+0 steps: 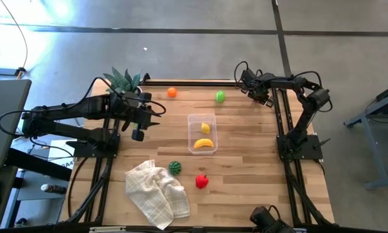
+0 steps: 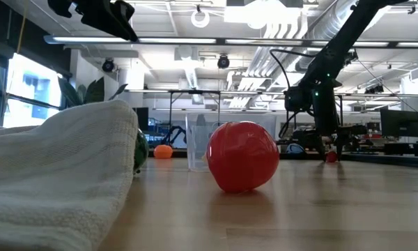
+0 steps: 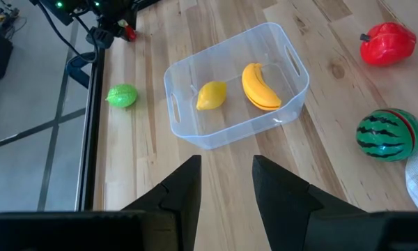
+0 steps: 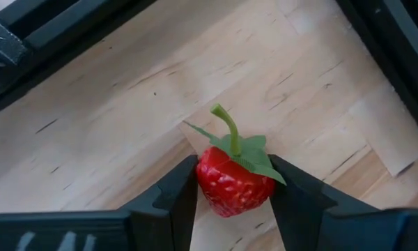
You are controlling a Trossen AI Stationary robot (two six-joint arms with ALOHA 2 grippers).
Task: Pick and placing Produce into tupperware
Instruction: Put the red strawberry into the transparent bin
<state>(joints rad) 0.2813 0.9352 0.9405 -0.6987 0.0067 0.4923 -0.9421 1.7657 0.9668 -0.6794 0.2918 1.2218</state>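
High view: clear rectangular plastic tupperware tub [image 1: 202,133] mid-table w/ yellow toy banana [image 1: 204,144] and small yellow lemon [image 1: 205,128] inside. Loose on the wood: orange ball [image 1: 172,92], green lime-like piece [image 1: 220,96], striped green melon [image 1: 174,167] beside white checked cloth [image 1: 156,192], red pepper-like piece [image 1: 202,182]. Right gripper [image 1: 251,83] at far right corner; left gripper [image 1: 140,123] hovers left of tub.

Low view: red piece up front, cloth hides most of the melon.

Left wrist view: left fingers apart, empty, tub just ahead.

Right wrist view: right fingers clenched on small red strawberry [image 4: 233,183], both pads touching its sides, berry low over the wood.

Step, I'd judge: pick of strawberry. Next: lift, carry across to tub, release above the free space.
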